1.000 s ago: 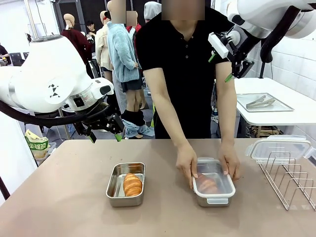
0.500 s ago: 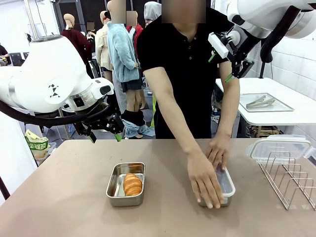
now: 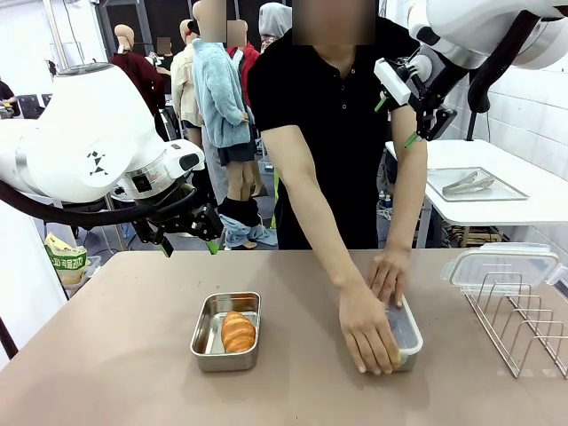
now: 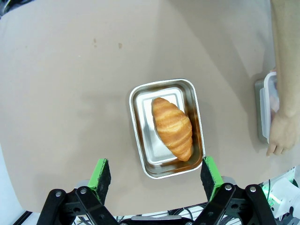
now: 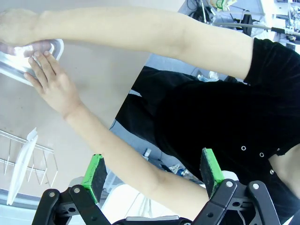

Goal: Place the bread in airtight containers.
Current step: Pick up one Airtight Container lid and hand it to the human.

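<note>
Well below left hand (image 4: 155,172), bread (image 4: 172,127) inside container (image 4: 136,117).

A matte brown table (image 3: 124,364) spans the foreground. Behind it to the right, a white side table (image 3: 532,213) stands against a white tiled wall (image 3: 532,115) and carries a flat steel tray (image 3: 508,192). The far end of the room is dim, and the tabletop is softly lit.

Shiny steel tin (image 4: 143,133), glossy-crusted bread (image 4: 172,127), matt table (image 4: 70,93) — laminate, perhaps

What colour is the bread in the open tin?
Golden-brown with a ridged crust: the bread lies in the open tin, clearest in the left wrist view.
</note>
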Robot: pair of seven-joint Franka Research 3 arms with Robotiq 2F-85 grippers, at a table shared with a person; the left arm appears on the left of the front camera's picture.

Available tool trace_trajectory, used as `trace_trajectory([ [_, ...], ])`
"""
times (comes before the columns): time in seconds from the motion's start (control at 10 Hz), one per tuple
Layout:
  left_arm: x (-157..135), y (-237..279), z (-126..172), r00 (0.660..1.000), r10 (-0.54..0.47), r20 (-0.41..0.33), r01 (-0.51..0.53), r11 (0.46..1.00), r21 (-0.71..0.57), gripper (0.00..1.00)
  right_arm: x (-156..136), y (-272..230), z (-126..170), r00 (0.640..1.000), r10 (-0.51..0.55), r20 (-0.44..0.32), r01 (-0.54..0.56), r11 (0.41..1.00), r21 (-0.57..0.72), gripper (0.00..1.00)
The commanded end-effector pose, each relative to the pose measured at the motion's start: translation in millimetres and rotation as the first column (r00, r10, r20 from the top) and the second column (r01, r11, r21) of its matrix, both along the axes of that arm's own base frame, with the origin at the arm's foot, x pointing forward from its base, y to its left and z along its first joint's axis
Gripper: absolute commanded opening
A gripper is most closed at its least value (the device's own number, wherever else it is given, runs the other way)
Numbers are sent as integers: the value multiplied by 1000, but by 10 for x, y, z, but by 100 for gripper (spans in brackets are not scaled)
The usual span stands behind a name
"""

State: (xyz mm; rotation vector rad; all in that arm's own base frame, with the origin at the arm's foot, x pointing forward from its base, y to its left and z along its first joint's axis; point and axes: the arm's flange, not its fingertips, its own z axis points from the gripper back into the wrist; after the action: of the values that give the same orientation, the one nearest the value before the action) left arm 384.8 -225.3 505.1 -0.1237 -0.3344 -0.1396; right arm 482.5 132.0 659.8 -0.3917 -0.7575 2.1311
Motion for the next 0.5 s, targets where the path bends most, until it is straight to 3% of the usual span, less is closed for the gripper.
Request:
trace_trajectory([
  [0.0, 7, 9, 9, 1000, 3, 5, -3, 1000, 6, 100, -94, -71, 7, 997, -23, -79, 21, 999, -25, 100],
  [0.2, 7, 9, 9, 1000, 3, 5, -3, 1000, 6, 100, -392, -458, 28, 980, -113, -162, 104, 993, -64, 100],
  [0.4, 7, 9, 9, 1000, 3, 5, -3, 1000, 6, 100, -631, -885, -182, 943, -241, -231, 224, 970, -95, 100],
])
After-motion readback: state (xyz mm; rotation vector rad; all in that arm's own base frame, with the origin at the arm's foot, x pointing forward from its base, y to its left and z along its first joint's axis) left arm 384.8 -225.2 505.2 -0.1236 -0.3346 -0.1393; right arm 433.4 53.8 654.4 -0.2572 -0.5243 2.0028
